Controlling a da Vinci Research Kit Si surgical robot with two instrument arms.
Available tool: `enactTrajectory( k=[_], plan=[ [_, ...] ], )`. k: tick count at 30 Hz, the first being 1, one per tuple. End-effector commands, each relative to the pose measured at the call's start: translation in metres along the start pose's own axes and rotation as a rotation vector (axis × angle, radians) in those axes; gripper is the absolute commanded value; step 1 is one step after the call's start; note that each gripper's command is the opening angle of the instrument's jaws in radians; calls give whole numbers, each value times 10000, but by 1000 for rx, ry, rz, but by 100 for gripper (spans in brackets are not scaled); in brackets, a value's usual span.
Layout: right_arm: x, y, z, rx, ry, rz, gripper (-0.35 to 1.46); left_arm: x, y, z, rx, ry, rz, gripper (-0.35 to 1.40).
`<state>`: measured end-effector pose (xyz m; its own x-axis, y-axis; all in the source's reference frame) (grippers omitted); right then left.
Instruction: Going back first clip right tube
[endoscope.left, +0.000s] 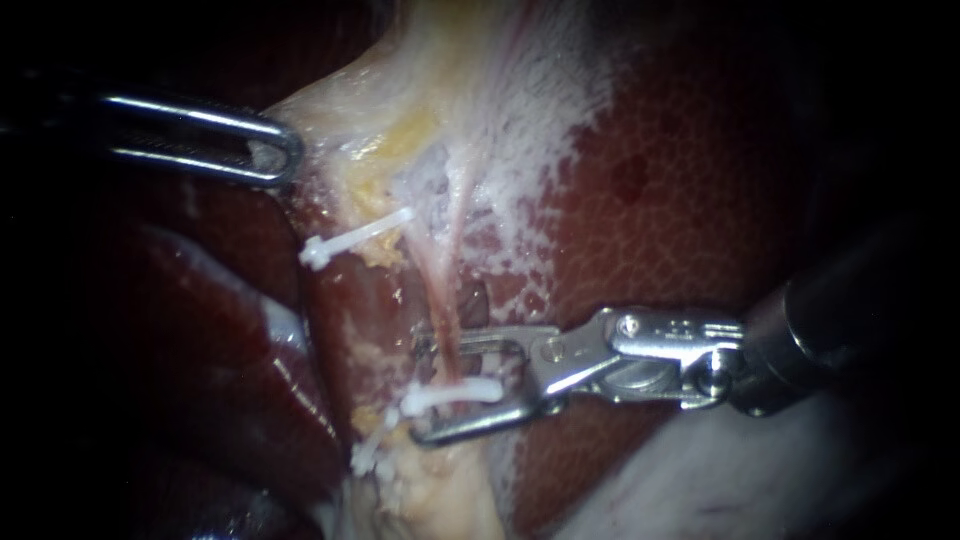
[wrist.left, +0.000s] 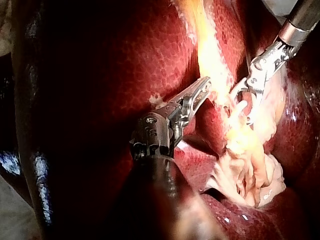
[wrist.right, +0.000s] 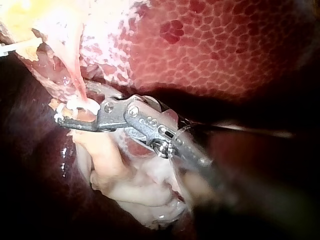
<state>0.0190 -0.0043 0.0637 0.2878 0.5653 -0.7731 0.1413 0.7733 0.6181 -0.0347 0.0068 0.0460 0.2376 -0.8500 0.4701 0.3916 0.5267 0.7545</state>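
While my left instrument pinched pale tissue, my right instrument's spread jaws straddled the right tube crosswise, its clip between them.

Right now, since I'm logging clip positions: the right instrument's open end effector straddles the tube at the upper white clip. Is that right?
Not quite. The endoscope view shows the right instrument with its open end effector straddling the tube at a lower white clip. The upper clip lies clear of it, farther up the tissue.
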Motion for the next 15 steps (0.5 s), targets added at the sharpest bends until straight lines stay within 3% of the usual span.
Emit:
enactTrajectory(
  k=[1,8,15],
  plan=[
    [0,-1,-2,3,-1,1,60,0,0,0,0,0,0,-35],
    [-1,-5,-31,14,-1,-3,60,8,-1,6,-1,0,4,-35],
    [13,-9,-74,19,-1,-49,60,14,2,11,3,1,8,-35]
  ],
)
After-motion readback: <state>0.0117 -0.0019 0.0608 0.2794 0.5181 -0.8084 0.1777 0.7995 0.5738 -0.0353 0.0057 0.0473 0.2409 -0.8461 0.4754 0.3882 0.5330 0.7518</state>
